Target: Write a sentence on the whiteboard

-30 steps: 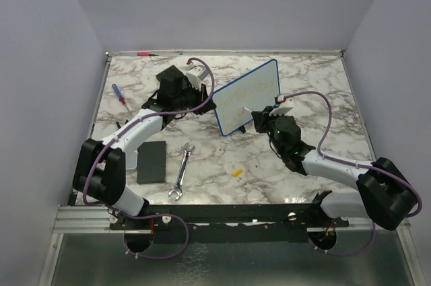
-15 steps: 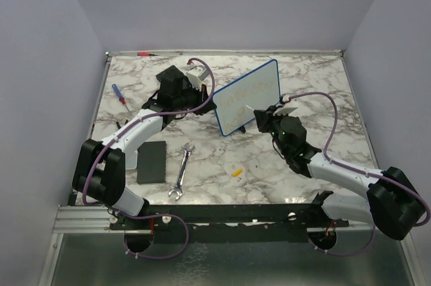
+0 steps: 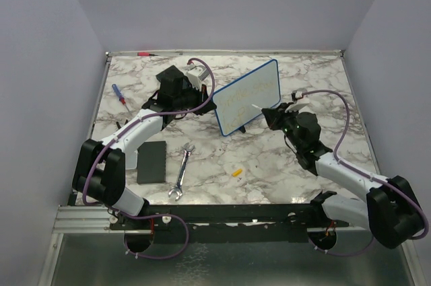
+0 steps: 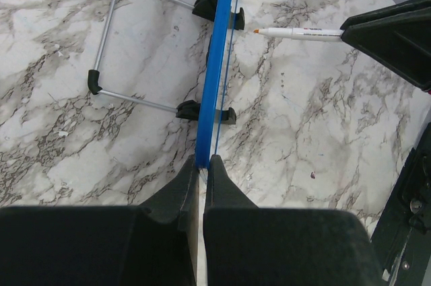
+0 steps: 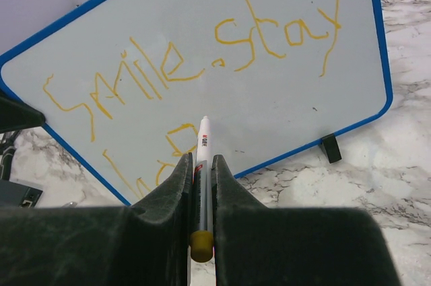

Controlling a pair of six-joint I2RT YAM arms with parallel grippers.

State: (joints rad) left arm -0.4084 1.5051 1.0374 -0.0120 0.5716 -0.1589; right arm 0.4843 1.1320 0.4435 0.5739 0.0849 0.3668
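Your right pincer point(image 5: 200, 165) is clenched on a slim white marker pen point(image 5: 203, 139), orange tip aimed straight ahead at the blue-framed white whiteboard point(image 5: 283, 91), near its face but, from the left wrist view, not touching. Your left pincer point(image 4: 202, 165) grips the board's left end frame as it stands on the marble table point(image 4: 316, 118), its long axis crosswise to the pen. The yellow handwritten sentence point(image 5: 188, 57) reads "Smile. stay"; a second line is partly hidden.

You're looking at a white marble-patterned table point(image 3: 269, 165) with grey veins, boxed in by 3 plain pale lavender walls point(image 3: 222, 3): 1 behind and 1 on each side. A ribbed metal rail point(image 3: 81, 219) runs along your near edge. The light is soft and even.
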